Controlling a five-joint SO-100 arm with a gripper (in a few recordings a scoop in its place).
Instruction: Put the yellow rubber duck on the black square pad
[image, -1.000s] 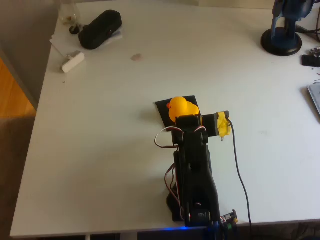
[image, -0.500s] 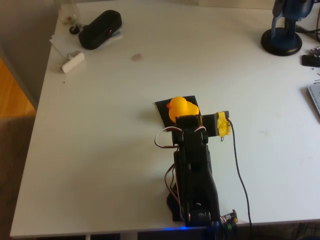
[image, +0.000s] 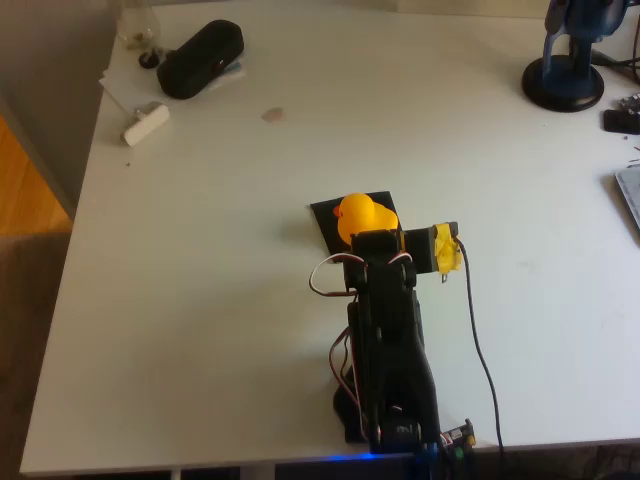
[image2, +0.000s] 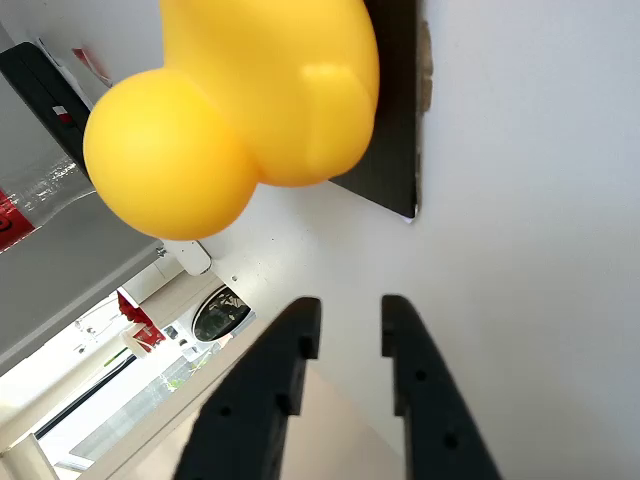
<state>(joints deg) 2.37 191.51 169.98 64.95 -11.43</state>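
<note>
Now the yellow rubber duck (image: 362, 216) sits on the black square pad (image: 330, 216), and in the wrist view the duck (image2: 250, 100) rests clear of the claw (image2: 350, 325), whose two dark fingers (image2: 295, 345) stand a narrow gap apart with nothing between them. So the claw holds nothing; the duck looks delivered, and the step in hand, as I read it, is the retreat.

To do that well: pull the claw straight back and up, away from the duck, keeping the fingers off its rounded body so it doesn't get nudged toward the pad's edge. From overhead, the arm (image: 388, 340) hangs just in front of the duck, hiding the pad's near part, so a sideways swing looks risky.

As for heading: from overhead, a red-orange speck of beak shows at the duck's left side, so it seems to face left on the white tabletop (image: 200, 300). Its long axis appears to run left-right across the pad, head left.
</note>
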